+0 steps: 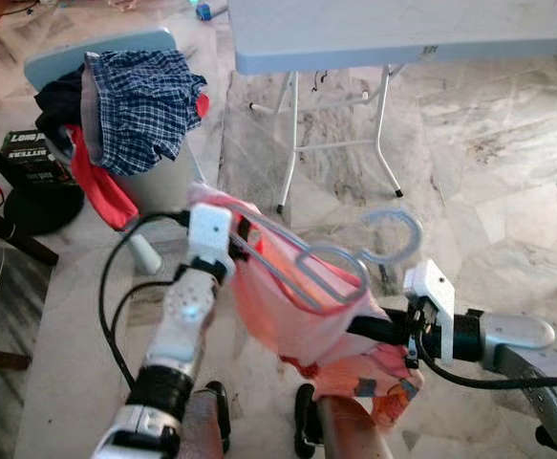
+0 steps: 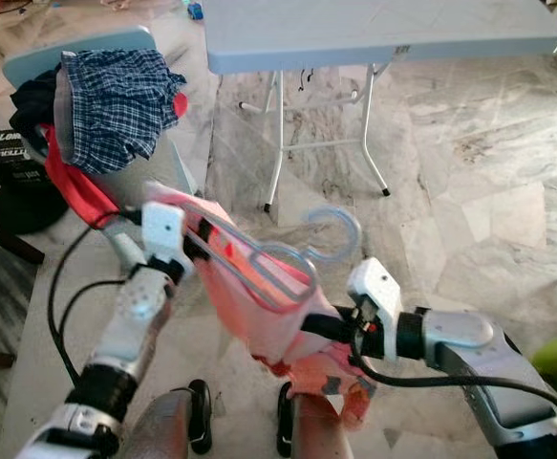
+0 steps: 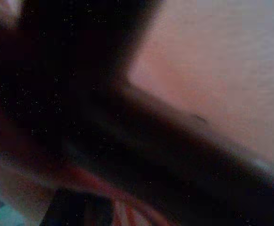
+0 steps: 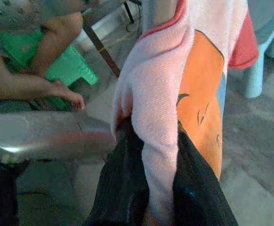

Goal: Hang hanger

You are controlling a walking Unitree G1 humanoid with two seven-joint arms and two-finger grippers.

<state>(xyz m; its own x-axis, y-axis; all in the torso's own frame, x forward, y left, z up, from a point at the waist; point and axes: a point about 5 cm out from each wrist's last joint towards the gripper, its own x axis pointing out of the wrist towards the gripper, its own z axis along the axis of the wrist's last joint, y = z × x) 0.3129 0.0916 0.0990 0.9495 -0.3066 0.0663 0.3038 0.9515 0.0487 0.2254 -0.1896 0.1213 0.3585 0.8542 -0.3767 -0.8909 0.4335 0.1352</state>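
Observation:
A pale blue translucent hanger (image 1: pixel 328 256) is held up in front of me, its hook (image 1: pixel 393 234) pointing right. A pink garment (image 1: pixel 288 320) with an orange print is draped over it and sags below. My left gripper (image 1: pixel 245 234) is shut on the hanger's left end, where the cloth bunches. Low on the right side of the garment, my right gripper (image 1: pixel 369 327) is shut on the cloth. In the right wrist view its black fingers (image 4: pixel 122 188) pinch a fold of the pink garment (image 4: pixel 160 122). The left wrist view is dark and blurred.
A grey folding table (image 1: pixel 402 33) stands ahead on the marble floor. A blue-grey plastic chair (image 1: pixel 96 53) at the left carries plaid shorts (image 1: pixel 144 105) and a red cloth (image 1: pixel 106 196). A person's foot (image 4: pixel 66 94) rests by a green stool (image 4: pixel 75 66).

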